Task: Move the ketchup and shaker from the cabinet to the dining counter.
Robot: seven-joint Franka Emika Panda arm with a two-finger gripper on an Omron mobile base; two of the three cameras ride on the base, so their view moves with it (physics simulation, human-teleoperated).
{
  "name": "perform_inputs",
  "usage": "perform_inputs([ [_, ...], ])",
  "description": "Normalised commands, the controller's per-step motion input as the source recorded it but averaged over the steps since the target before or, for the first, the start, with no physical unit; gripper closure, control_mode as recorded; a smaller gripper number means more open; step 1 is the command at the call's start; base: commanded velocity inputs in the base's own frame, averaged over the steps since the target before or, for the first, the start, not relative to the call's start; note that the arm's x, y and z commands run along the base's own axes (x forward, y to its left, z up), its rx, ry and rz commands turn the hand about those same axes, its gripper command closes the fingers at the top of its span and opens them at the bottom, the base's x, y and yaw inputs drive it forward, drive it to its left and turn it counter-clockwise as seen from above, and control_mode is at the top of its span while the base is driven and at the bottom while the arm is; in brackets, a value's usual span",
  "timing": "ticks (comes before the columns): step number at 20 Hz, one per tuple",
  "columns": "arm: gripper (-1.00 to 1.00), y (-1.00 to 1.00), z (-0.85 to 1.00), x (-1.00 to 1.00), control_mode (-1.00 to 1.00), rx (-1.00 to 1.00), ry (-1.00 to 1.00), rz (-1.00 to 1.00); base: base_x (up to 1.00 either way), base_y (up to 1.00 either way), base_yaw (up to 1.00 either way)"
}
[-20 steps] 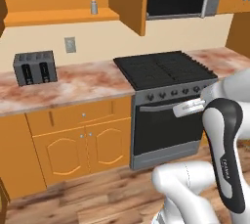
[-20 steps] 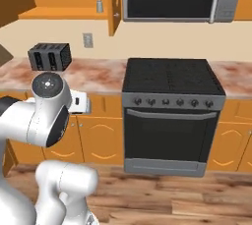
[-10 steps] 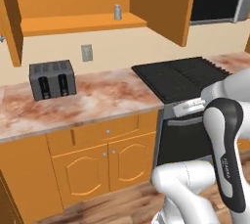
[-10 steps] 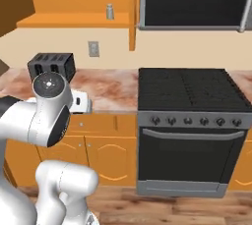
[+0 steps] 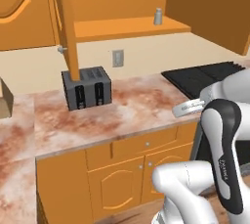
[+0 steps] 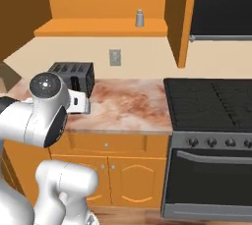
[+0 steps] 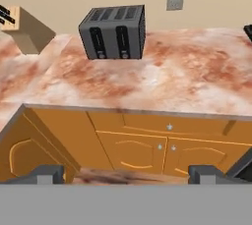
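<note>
The light-grey shaker (image 5: 157, 16) stands alone on the orange shelf of the open wall cabinet (image 5: 122, 28), near the shelf's right end; from the other side, the shaker (image 6: 140, 18) sits on the same cabinet (image 6: 93, 27) shelf. The ketchup bottle is out of view, and so is the dining counter. My gripper (image 7: 129, 175) is open with nothing between its fingers. It hangs low in front of the marble worktop's edge, well below the shelf, and faces the lower cabinet doors.
A grey toaster (image 5: 87, 87) stands on the marble worktop (image 5: 132, 108) under the shelf. The left cabinet door (image 5: 67, 22) juts out edge-on above it. A black stove (image 6: 211, 106) and microwave (image 6: 221, 5) lie to the right, a knife block (image 7: 27, 30) to the left.
The base has driven left and closer, so the stove has slid right and the cabinet and toaster loom larger. The arm keeps the same pose and the gripper stays open.
</note>
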Motion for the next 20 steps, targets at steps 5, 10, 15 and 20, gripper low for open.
perform_inputs([
  [5,-1.00,0.00,0.00,0.00,1.00,0.00,0.00,0.00,0.73,0.01,-0.02],
  [10,-1.00,0.00,0.00,0.00,1.00,0.00,0.00,0.00,0.54,-0.15,0.05],
  [15,-1.00,0.00,0.00,0.00,1.00,0.00,0.00,0.00,0.45,-0.16,0.10],
  [20,-1.00,0.00,0.00,0.00,1.00,0.00,0.00,0.00,0.45,-0.13,0.09],
])
